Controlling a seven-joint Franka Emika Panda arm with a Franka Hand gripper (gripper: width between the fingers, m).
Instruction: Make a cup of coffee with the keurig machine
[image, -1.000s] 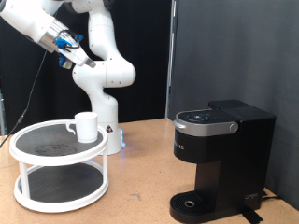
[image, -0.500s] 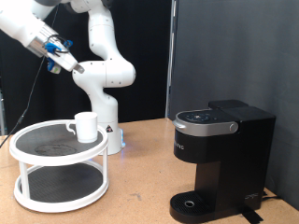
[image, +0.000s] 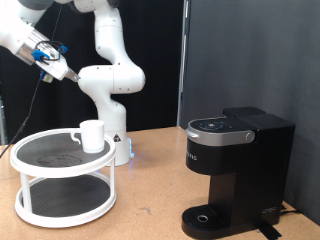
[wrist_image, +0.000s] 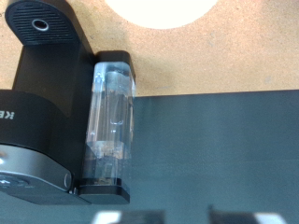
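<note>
White mug (image: 92, 134) sits untouched on the rack (image: 30, 158); the claw (image: 68, 74), grip unreadable, should descend squarely above it.

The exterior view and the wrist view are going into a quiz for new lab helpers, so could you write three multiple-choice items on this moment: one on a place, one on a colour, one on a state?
1. Where does the cup stand?
A. on the top tier of the white two-tier stand
B. on the machine's drip base
C. on the table beside the stand

2. What colour is the keurig machine?
A. white
B. black
C. red

3. How is the machine's top lid?
A. swung up
B. taken off
C. down, closed

Answers:
1 A, the mug sits on the upper shelf at the exterior view's left.
2 B, its body is matte black in both views.
3 C, the lid lies flat on top.

The gripper hangs high, far from both.
</note>
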